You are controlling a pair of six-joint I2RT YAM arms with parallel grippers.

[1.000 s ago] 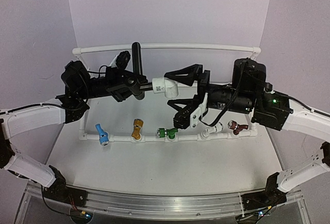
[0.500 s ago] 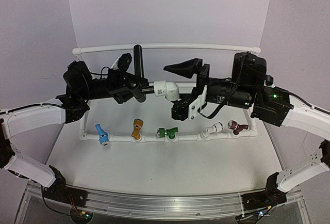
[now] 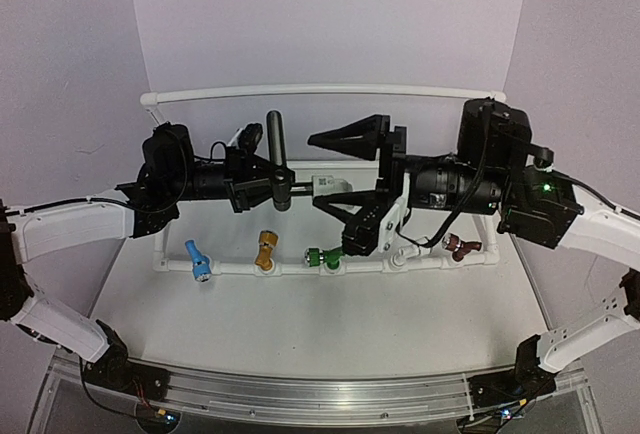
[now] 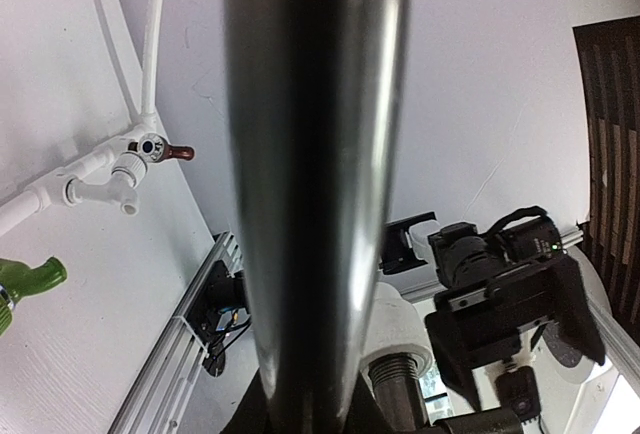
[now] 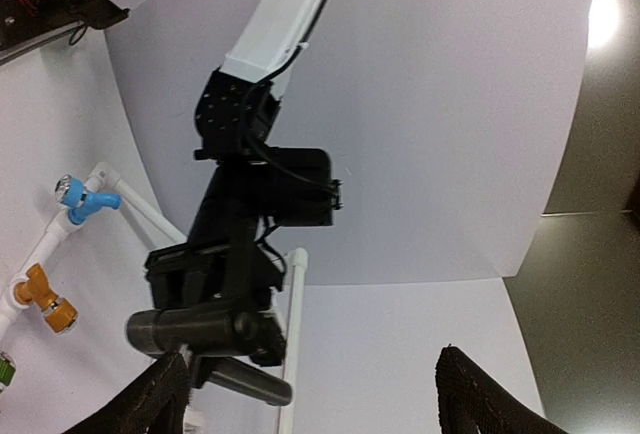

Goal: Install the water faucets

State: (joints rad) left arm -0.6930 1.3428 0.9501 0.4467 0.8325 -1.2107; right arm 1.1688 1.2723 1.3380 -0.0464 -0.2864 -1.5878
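The job is partway through. Five small taps already sit along the front pipe of the frame point(image 3: 320, 91) on the desk point(image 3: 300, 324): a blue tap point(image 3: 197, 260), an orange tap point(image 3: 264, 251), a green tap point(image 3: 322, 256), a white tap point(image 3: 410, 251) and a red tap point(image 3: 460, 246). The black faucet point(image 3: 274, 144) is not on the frame yet. It is held in the air above that row, and the pictures do not show which socket it is meant for.

The left hand point(image 3: 250, 186) is clamped on the faucet's short body, with the lever pointing up. In the left wrist view the lever point(image 4: 315, 184) fills the middle of the picture, so the fingers themselves are hidden there. Low in that view, a threaded stub runs into the fitting point(image 4: 398, 322), so the two parts look joined, though I cannot tell how tightly.

The right hand point(image 3: 313, 170) is spread wide and holds nothing. The fitting point(image 3: 330, 183) sticks out of the faucet toward it and lies between its two fingers, nearer the lower one, with no clear contact. The right wrist view shows both fingertips point(image 5: 165, 394) far apart.

What probably remains is seating the fitting on the frame and tightening it.
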